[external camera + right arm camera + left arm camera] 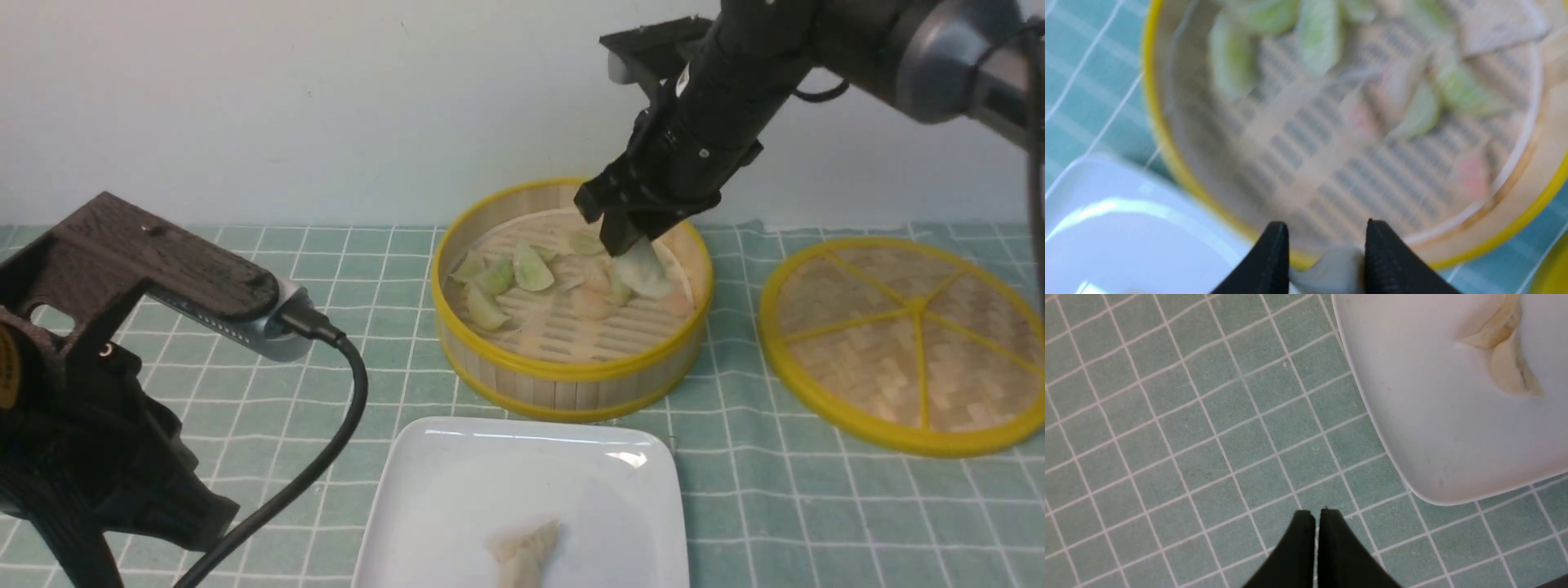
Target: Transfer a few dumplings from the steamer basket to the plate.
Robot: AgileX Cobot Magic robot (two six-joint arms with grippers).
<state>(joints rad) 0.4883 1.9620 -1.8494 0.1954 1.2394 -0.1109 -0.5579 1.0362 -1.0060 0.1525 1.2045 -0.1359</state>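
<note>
right wrist shows gripper (1325, 224) pinching dumpling (1331, 271)

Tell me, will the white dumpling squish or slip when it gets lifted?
Probably squishy: the white dumpling bulges where the right tool pinches it. Likely light, since that small pinch carries it. Looks smooth, so it might slip.

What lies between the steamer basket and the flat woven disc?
Only bare green checked cloth; the front view shows it between the steamer basket and woven disc.
</note>
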